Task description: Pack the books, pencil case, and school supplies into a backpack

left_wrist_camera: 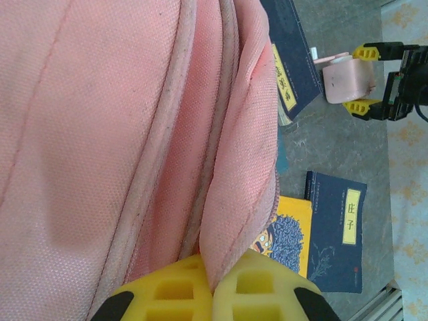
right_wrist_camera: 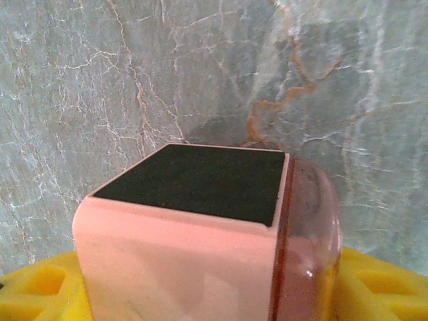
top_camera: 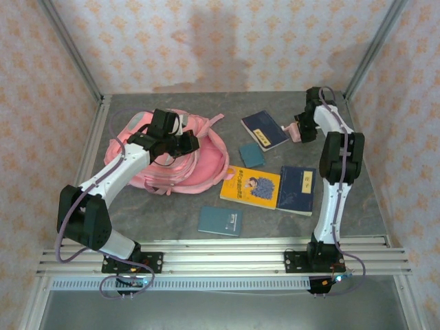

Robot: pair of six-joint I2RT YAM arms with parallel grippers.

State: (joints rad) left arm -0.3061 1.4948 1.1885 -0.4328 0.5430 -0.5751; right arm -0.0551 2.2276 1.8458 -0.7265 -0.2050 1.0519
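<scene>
The pink backpack (top_camera: 199, 165) lies at the left-centre of the table. My left gripper (top_camera: 184, 142) is shut on a fold of its fabric (left_wrist_camera: 234, 167), pinched between the yellow fingers (left_wrist_camera: 167, 294). At the back right, my right gripper (top_camera: 300, 130) holds the pink pencil sharpener (right_wrist_camera: 187, 254) on the table, a yellow finger (right_wrist_camera: 381, 287) pressed to each side; the sharpener (left_wrist_camera: 346, 79) lies with its black base up. Books lie between the arms: a navy one with a yellow label (top_camera: 265, 129), a yellow one (top_camera: 251, 187), another navy one (top_camera: 297, 189) and two teal notebooks (top_camera: 220, 221). The pencil case is out of view.
The grey marbled table (top_camera: 172, 210) has metal frame posts at its back corners and a rail along the near edge (top_camera: 220, 258). The small teal notebook (top_camera: 251, 155) lies close to the backpack's right side. Patterned walls enclose the back and sides.
</scene>
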